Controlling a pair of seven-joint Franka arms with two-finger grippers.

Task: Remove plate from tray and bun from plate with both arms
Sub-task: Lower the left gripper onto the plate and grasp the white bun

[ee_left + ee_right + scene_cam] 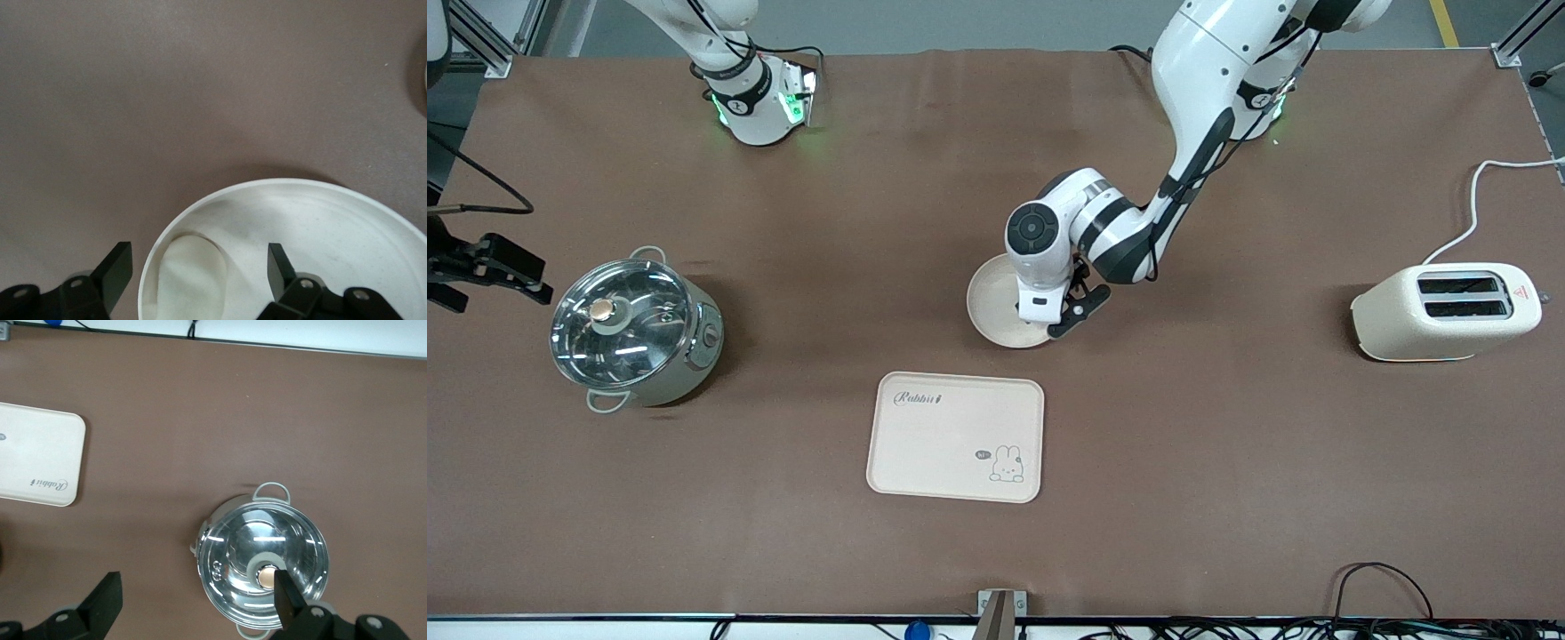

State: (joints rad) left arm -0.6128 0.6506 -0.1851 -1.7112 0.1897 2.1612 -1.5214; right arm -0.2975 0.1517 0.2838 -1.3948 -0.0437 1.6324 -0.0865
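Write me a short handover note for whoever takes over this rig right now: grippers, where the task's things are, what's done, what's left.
Left gripper: open, low over the plate, fingers straddling the bun and the plate rim.
Right gripper: open, empty, moving through the air beside the lidded pot.
Plate: off the tray, on the table farther from the front camera than the tray.
Bun: lying in the plate near its rim.
Done: plate removed from tray.
Left: lift the bun off the plate.

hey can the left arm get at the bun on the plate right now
Probably yes. The left end effector hangs right over the plate, its fingers spread to either side of the bun. One finger stands outside the plate's rim, so the rim might get in the way when closing.
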